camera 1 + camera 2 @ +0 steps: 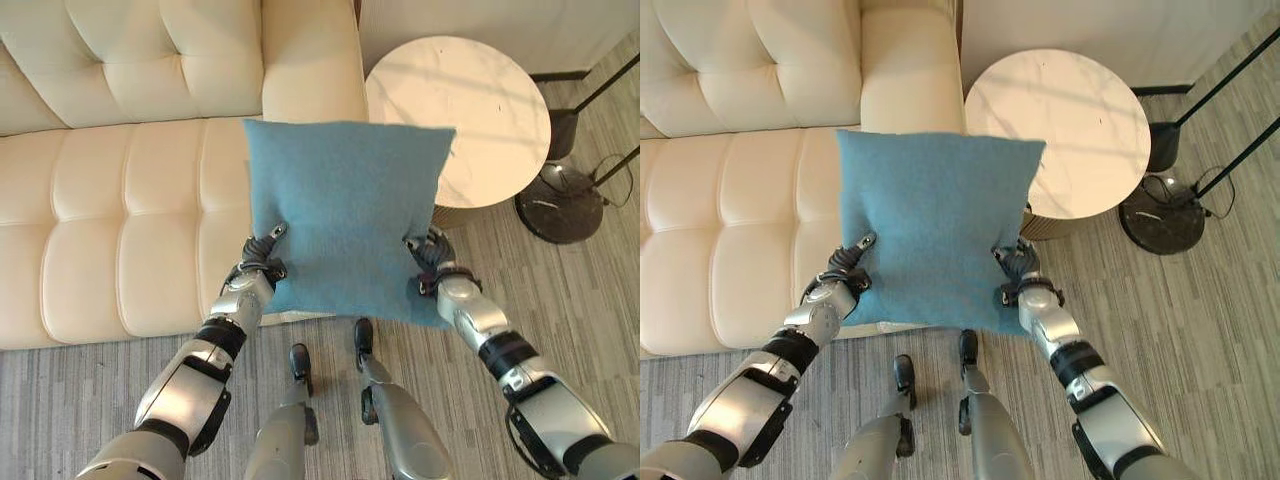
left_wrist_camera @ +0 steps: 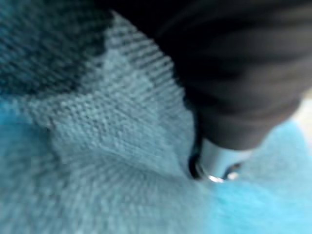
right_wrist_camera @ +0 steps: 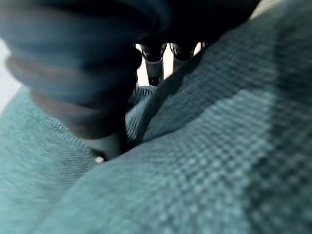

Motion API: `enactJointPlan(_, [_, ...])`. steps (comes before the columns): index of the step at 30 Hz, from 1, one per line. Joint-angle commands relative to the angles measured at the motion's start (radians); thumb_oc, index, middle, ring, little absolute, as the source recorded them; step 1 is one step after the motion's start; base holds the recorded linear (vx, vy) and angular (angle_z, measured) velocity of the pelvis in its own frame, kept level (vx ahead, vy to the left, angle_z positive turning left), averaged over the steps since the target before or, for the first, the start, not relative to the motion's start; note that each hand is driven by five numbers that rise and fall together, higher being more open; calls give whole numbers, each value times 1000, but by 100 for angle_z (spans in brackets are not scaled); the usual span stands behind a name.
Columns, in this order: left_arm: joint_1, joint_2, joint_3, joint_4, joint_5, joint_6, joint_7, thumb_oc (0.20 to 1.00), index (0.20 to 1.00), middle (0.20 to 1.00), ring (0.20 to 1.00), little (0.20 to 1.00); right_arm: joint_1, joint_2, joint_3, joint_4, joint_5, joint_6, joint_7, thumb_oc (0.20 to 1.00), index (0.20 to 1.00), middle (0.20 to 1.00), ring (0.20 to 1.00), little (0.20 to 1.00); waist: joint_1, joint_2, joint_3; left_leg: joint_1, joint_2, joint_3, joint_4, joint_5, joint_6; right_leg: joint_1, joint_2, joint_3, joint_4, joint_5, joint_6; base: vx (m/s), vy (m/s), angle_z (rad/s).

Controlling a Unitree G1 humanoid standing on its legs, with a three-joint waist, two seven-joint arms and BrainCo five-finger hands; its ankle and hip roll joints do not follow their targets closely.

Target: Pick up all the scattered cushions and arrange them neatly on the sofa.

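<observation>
At the centre of the frame, a blue cushion was held up over the cream sofa, left hand and right hand pinching its lower corners, beside a round white table.

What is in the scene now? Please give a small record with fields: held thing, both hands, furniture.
held thing: blue cushion, lifted in front of the sofa's arm end
left hand: fingers pinch the cushion's lower left edge
right hand: fingers pinch the cushion's lower right edge
sofa: cream, tufted, seat bare where visible
side table: round, white top, beside the sofa arm
floor: grey striped carpet
</observation>
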Motion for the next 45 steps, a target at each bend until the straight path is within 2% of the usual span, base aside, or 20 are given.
enactJointPlan(1, [-8, -220, -86, -54, -85, 18, -47, 200, 200, 200, 200, 200, 24, 154, 74, -8, 97, -6, 90, 200, 200, 200, 200, 200, 10, 12, 10, -48, 2, -21, 37, -45, -3, -23, -21, 23, 142, -215, 67, -8, 65, 4])
enactJointPlan(8, [198, -179, -125, -368, -36, 8, -24, 200, 200, 200, 200, 200, 148, 135, 19, -192, 77, -11, 80, 200, 200, 200, 200, 200, 40, 20, -65, 66, -8, -34, -13, -61, 8, 98, -35, 7, 86, -207, 81, 9, 86, 5])
enactJointPlan(11, [317, -149, -98, -503, 35, 24, -17, 200, 200, 200, 200, 200, 256, 125, -24, -320, 50, -12, 95, 200, 200, 200, 200, 200, 42, 21, -116, 116, -22, -33, -13, -84, 21, 152, -49, 5, 69, -196, 97, -2, 148, 2])
enactJointPlan(16, [410, -112, -35, -609, 123, 20, -2, 200, 200, 200, 200, 200, 332, 112, -52, -426, 7, -17, 107, 200, 200, 200, 200, 200, 47, 17, -138, 137, -30, -7, -13, -93, 29, 166, -57, 5, 42, -142, 134, -85, 101, -1])
enactJointPlan(17, [428, -103, -20, -621, 146, 17, 0, 200, 200, 200, 200, 200, 350, 107, -56, -443, -5, -22, 113, 200, 200, 200, 200, 200, 49, 20, -134, 137, -26, -5, -13, -86, 30, 160, -53, 9, 63, -155, 135, -162, 36, -5])
enactJointPlan(19, [488, -81, 22, -690, 221, 10, 13, 200, 200, 200, 200, 200, 396, 87, -60, -492, -43, -31, 127, 200, 200, 200, 200, 200, 58, 33, -133, 138, -8, -16, -13, -70, 32, 170, -40, 19, 222, -236, 119, -159, -6, 1])
enactJointPlan(21, [513, -72, 34, -708, 238, 15, 18, 200, 200, 200, 200, 200, 412, 82, -65, -512, -47, -33, 131, 200, 200, 200, 200, 200, 58, 34, -136, 144, -7, -27, -13, -69, 33, 188, -39, 29, 281, -267, 111, -93, -77, 10])
enactJointPlan(22, [554, -63, 57, -727, 268, 23, 27, 200, 200, 200, 200, 200, 447, 76, -76, -541, -61, -34, 134, 200, 200, 200, 200, 200, 66, 31, -158, 140, -7, -43, -13, -68, 32, 223, -26, 66, 310, -288, 103, -78, -109, 24])
enactJointPlan(26, [602, -54, 76, -748, 292, 31, 31, 200, 200, 200, 200, 200, 482, 73, -82, -568, -71, -35, 139, 200, 200, 200, 200, 200, 76, 21, -179, 142, -10, -57, -13, -63, 28, 277, -18, 92, 297, -295, 104, -62, -151, 24])
enactJointPlan(29, [651, -31, 129, -769, 349, 38, 43, 200, 200, 200, 200, 200, 521, 50, -93, -617, -84, -42, 146, 200, 200, 200, 200, 200, 103, 5, -186, 95, 3, -88, -13, -7, -4, 360, 18, 104, 164, -367, 58, -215, -279, 27])
enactJointPlan(30, [652, -31, 129, -769, 349, 38, 43, 200, 200, 200, 200, 200, 521, 50, -92, -618, -85, -42, 146, 200, 200, 200, 200, 200, 101, 5, -187, 95, 3, -90, -13, -6, -4, 360, 18, 102, 163, -366, 58, -349, -350, 9])
enactJointPlan(31, [679, -17, 150, -807, 365, 45, 44, 200, 200, 200, 200, 200, 544, 27, -94, -664, -84, -46, 156, 200, 200, 200, 200, 200, 116, 5, -169, 49, 27, -121, -13, 53, -37, 355, 52, 87, 143, -397, 25, -267, -249, 6])
enactJointPlan(32, [679, -17, 150, -808, 365, 46, 44, 200, 200, 200, 200, 200, 545, 26, -94, -664, -84, -46, 156, 200, 200, 200, 200, 200, 114, 5, -171, 47, 27, -123, -13, 54, -37, 353, 52, 85, 144, -397, 25, -562, -487, 19])
enactJointPlan(33, [725, -5, 176, -847, 371, 51, 27, 200, 200, 200, 200, 200, 592, -14, -115, -722, -88, -51, 182, 200, 200, 200, 200, 200, 114, 11, -141, 10, 44, -169, -13, 94, -65, 318, 88, 67, 166, -405, 2, -454, -355, 42])
enactJointPlan(35, [774, -12, 190, -879, 378, 59, 5, 200, 200, 200, 200, 200, 640, -47, -136, -758, -103, -51, 206, 200, 200, 200, 200, 200, 104, 11, -118, -9, 47, -153, -13, 57, -58, 297, 90, 8, 173, -402, 2, -462, -346, 106])
enactJointPlan(37, [796, -16, 198, -902, 387, 57, -6, 200, 200, 200, 200, 200, 655, -65, -156, -774, -119, -59, 209, 200, 200, 200, 200, 200, 97, 5, -103, -10, 52, -86, -13, 32, -43, 292, 71, -53, 162, -387, 7, -322, -217, 141])
enactJointPlan(38, [808, -20, 206, -926, 393, 51, -18, 200, 200, 200, 200, 200, 657, -75, -153, -788, -128, -62, 219, 200, 200, 200, 200, 200, 97, -8, -99, 23, 60, -3, 45, 16, -34, 304, 48, -105, 129, -363, 14, -227, -148, 84])
enactJointPlan(40, [819, -22, 207, -942, 394, 48, -24, 200, 200, 200, 200, 200, 652, -82, -150, -796, -136, -60, 224, 200, 200, 200, 200, 200, 98, -13, -103, 26, 62, 17, 107, 1, -34, 307, 40, -128, 107, -349, 14, -161, -102, 86])
enactJointPlan(43, [824, -24, 205, -961, 394, 43, -32, 200, 200, 200, 200, 200, 643, -84, -128, -796, -118, -57, 232, 200, 200, 200, 200, 200, 98, -20, -116, 62, 59, 57, 227, -120, -30, 319, 20, -178, 65, -338, 24, -128, -27, 74])
enactJointPlan(45, [812, -26, 190, -953, 386, 43, -28, 200, 200, 200, 200, 200, 638, -73, -122, -793, -100, -59, 223, 200, 200, 200, 200, 200, 93, -14, -130, 115, 55, 86, 191, -144, -28, 317, 17, -211, 50, -336, 29, -67, 43, 73])
